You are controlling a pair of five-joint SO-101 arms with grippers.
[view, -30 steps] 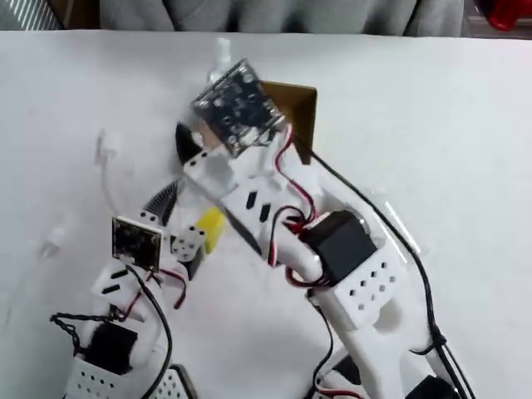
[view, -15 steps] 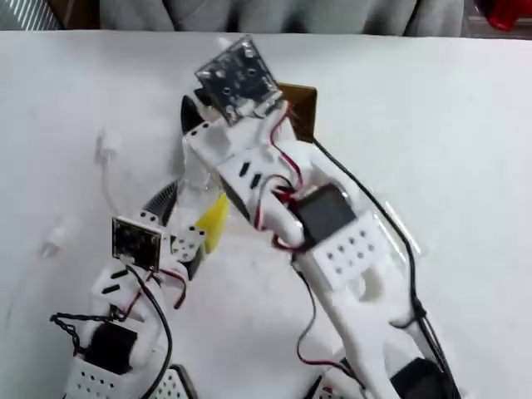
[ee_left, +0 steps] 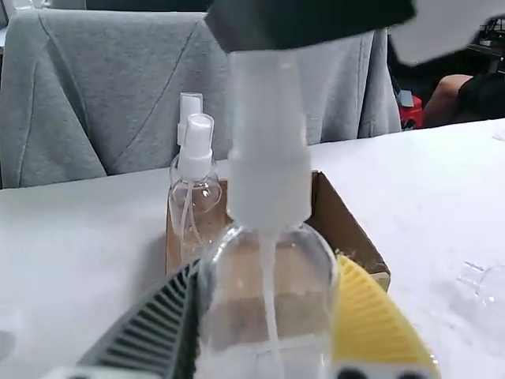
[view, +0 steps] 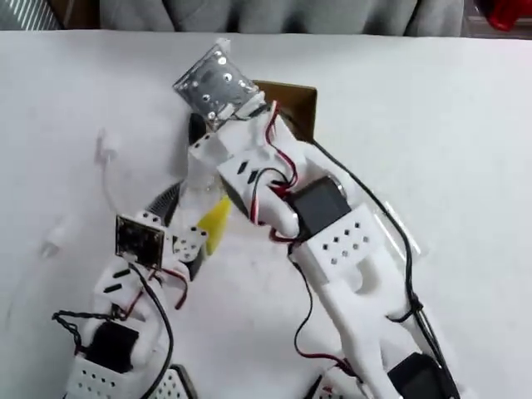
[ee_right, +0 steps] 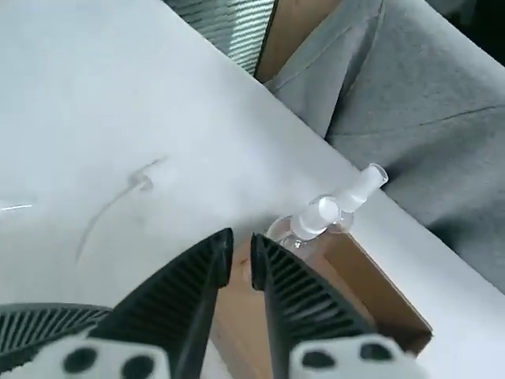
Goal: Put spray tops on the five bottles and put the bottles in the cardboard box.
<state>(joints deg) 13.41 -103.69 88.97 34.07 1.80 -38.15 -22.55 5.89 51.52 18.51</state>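
The left gripper [ee_left: 267, 272] has its grey and yellow jaws clamped on a clear bottle [ee_left: 264, 316], held upright just in front of the cardboard box [ee_left: 351, 241]; a spray top [ee_left: 267, 158] sits on its neck; the right gripper [ee_right: 242, 241], jaws nearly closed, hangs right at the head of that top; two capped bottles [ee_left: 193, 185] stand in the box.
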